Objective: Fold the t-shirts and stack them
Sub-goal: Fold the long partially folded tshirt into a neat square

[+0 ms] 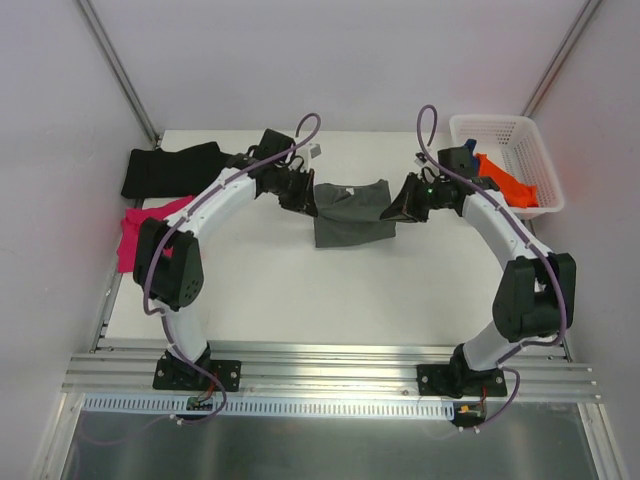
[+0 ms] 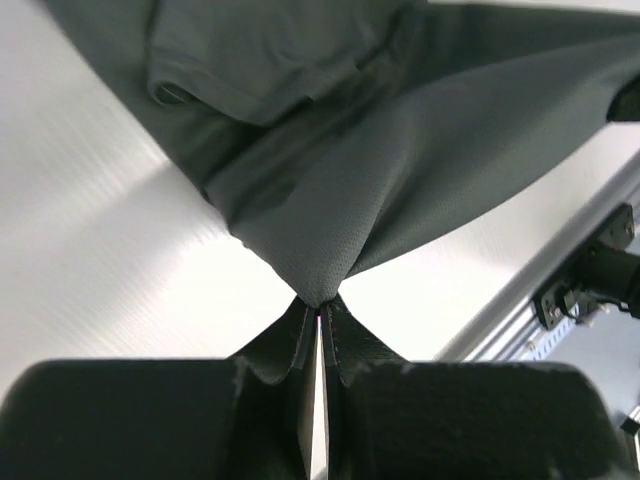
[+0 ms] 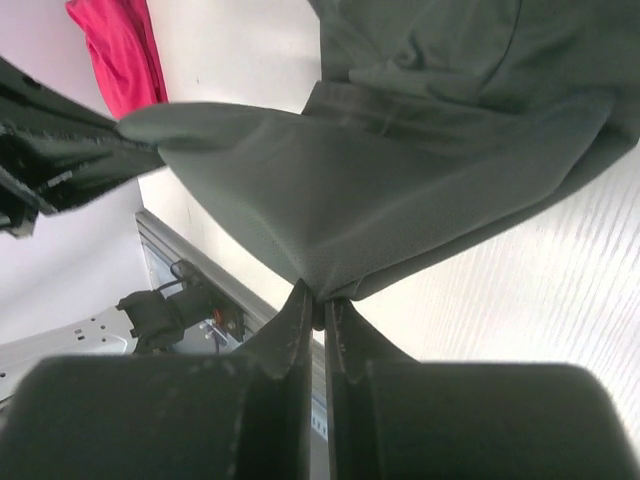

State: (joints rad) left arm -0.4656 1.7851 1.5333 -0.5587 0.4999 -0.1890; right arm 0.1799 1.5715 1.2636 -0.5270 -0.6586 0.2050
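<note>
A dark grey t-shirt (image 1: 352, 212) hangs stretched between both grippers over the middle back of the table. My left gripper (image 1: 308, 205) is shut on its left edge; in the left wrist view the cloth (image 2: 330, 170) pinches into the left gripper (image 2: 320, 303). My right gripper (image 1: 392, 212) is shut on its right edge, the cloth (image 3: 380, 190) bunching at the right gripper (image 3: 320, 305). A black t-shirt (image 1: 172, 168) lies at the back left, a magenta t-shirt (image 1: 135, 232) at the left edge. An orange t-shirt (image 1: 505, 180) lies in the basket with something blue (image 1: 470, 147) beside it.
A white lattice basket (image 1: 500, 128) stands at the back right corner. Aluminium rails (image 1: 330, 372) run along the near edge by the arm bases. White walls close in the table on three sides.
</note>
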